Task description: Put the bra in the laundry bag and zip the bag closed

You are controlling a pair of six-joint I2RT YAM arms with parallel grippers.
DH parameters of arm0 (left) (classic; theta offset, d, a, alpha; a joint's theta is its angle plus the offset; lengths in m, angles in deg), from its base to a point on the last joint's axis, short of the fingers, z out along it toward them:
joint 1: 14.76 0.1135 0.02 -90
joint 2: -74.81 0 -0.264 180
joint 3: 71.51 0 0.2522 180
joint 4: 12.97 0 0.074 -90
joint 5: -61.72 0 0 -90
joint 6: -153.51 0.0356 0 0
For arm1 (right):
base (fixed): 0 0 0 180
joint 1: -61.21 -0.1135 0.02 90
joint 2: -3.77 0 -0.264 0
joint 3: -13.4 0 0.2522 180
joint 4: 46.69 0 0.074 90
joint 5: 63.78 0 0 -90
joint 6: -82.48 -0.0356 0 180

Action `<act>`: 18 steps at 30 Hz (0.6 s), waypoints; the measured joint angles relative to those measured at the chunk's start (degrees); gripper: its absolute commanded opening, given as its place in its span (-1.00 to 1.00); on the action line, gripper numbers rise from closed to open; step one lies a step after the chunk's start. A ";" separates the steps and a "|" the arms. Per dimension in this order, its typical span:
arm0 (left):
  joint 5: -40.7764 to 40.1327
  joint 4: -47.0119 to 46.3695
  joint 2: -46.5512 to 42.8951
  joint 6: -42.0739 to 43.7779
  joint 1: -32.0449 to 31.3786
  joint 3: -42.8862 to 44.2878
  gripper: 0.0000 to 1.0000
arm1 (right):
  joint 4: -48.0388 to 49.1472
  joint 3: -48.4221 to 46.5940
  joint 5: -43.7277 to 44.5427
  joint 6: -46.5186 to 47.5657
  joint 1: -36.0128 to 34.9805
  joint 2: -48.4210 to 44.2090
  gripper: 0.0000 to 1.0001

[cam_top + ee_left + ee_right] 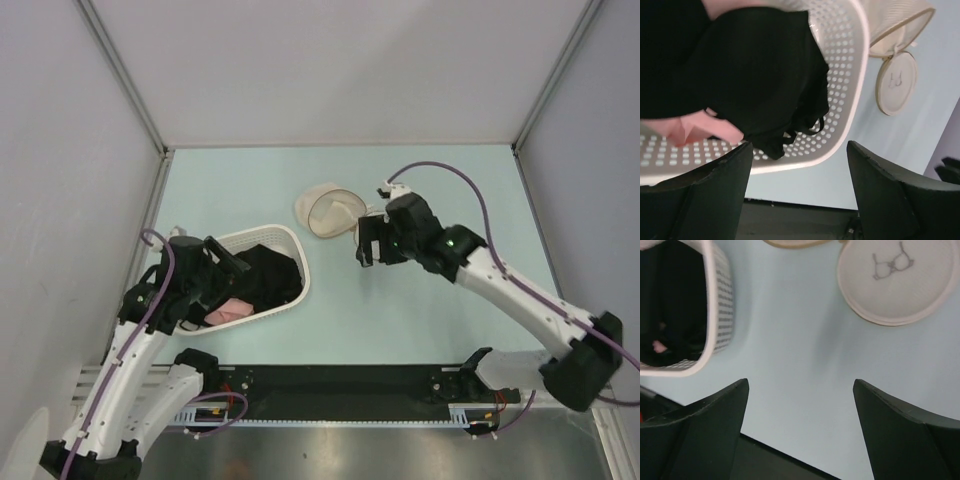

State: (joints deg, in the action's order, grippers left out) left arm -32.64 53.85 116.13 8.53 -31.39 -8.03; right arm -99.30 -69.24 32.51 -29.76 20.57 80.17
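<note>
1. Top view: the white perforated basket (297,262) sits at lower left of the frame on the pale table (400,320). The bra (266,273) lies inside it as a black heap, with a pink garment (229,311) at the basket's lower edge. The laundry bag (331,211) lies unzipped near the centre, above and right of the basket and apart from it, its two halves spread. The left gripper (228,258) reaches over the basket's left rim. The right gripper (366,243) hangs just right of the bag, below its rim. From here I cannot tell how far either pair of fingers is spread.

2. Left wrist view: the left gripper (797,195) has its fingers (715,195) wide apart with nothing between them, low in the frame. Above them the bra (765,85) fills the basket (860,75), thin straps trailing at its lower edge. The pink garment (690,131) shows at left. The laundry bag (896,77) is at upper right, outside the basket.

3. Right wrist view: the right gripper (800,430) is spread and holds nothing, over bare table (800,340). The laundry bag (897,285) is at upper right, logo facing up. The basket (715,300) is at upper left, with dark fabric inside.
</note>
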 measured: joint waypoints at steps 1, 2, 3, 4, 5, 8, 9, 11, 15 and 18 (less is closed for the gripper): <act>0.02 1.22 -0.94 -2.47 0.02 -1.03 0.63 | 1.31 2.71 -0.79 -0.79 -0.55 -3.91 0.82; 0.15 1.84 -1.84 -4.33 0.02 -2.01 0.63 | 2.38 4.85 -1.42 -1.44 -0.94 -6.80 0.83; 0.33 2.58 -2.91 -6.80 0.04 -3.48 0.62 | 3.08 6.93 -1.90 -2.23 -1.75 -9.79 0.82; 0.50 3.45 -3.69 -8.70 0.04 -4.76 0.60 | 3.76 8.66 -2.29 -2.95 -2.78 -12.26 0.82; 0.50 4.20 -4.28 -10.05 0.04 -5.60 0.57 | 4.11 9.42 -2.67 -3.30 -3.65 -13.31 0.82; 0.46 5.05 -4.70 -14.16 0.04 -8.76 0.35 | 4.92 10.12 -3.93 -3.91 -6.84 -13.90 0.82; 0.50 4.87 -4.44 -15.06 0.04 -9.77 0.32 | 5.01 10.12 -4.11 -3.91 -7.48 -13.64 0.83; 0.52 4.39 -3.28 -16.04 0.22 -11.13 0.23 | 4.87 10.12 -3.98 -4.02 -8.37 -13.14 0.84; 0.52 1.88 0.81 -17.05 0.59 -11.50 0.06 | 4.70 10.10 -3.28 -5.20 -8.70 -12.59 0.83; 0.76 -0.81 3.93 -17.00 1.14 -12.33 -0.12 | 4.63 10.10 -2.08 -6.99 -8.70 -12.81 0.84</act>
State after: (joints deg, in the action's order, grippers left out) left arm -31.87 53.04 120.06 -8.48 -30.25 -20.36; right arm -94.67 -59.14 30.43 -36.75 11.87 67.36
